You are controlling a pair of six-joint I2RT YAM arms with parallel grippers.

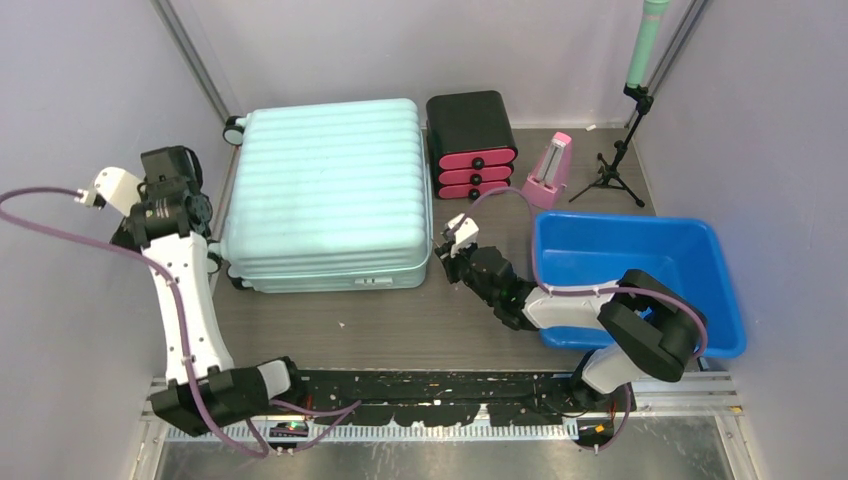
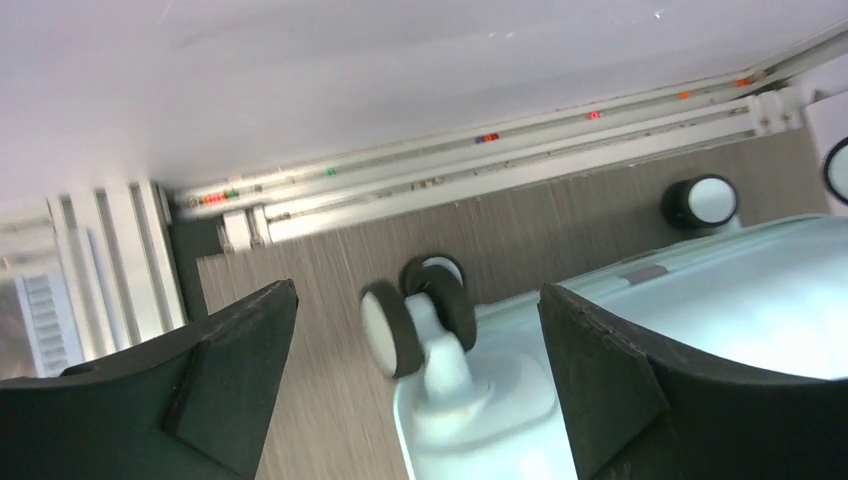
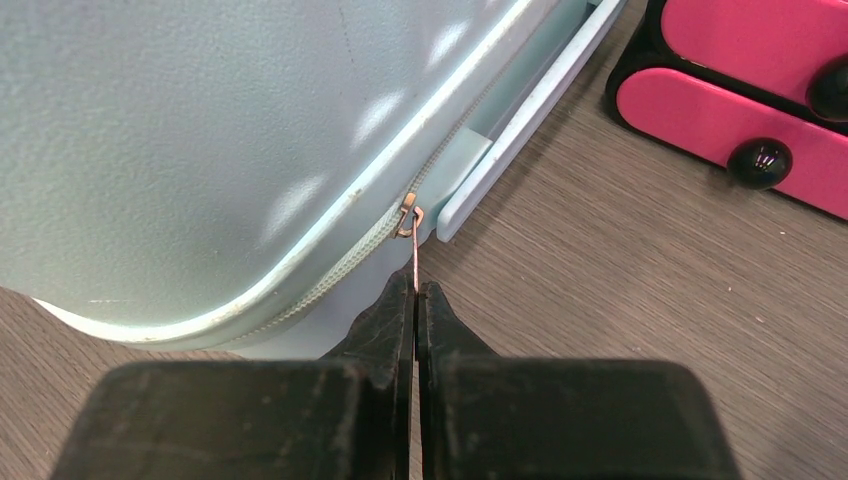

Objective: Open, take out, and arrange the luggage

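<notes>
Right gripper (image 3: 415, 297) pinches the thin zipper pull (image 3: 412, 250) at the corner of the closed luggage (image 3: 200, 130), flat on the counter (image 3: 620, 280); left gripper (image 2: 415, 300) gapes wide by its wheels (image 2: 392, 328), bracing nothing, so a skewed tug could slip the zipper pull free or drag the luggage.

Plain pale lilac walls (image 1: 400, 50) close the space on three sides, and soft even light falls on the grey-brown wood-grain tabletop (image 1: 400, 320). Beyond the right gripper (image 3: 415, 292), a little to its right, stands a small black box with pink drawers (image 1: 472, 145). A deep blue plastic tub (image 1: 620, 255) lies further right, and a black tripod stand with a green pole (image 1: 612, 170) is in the far corner.
</notes>
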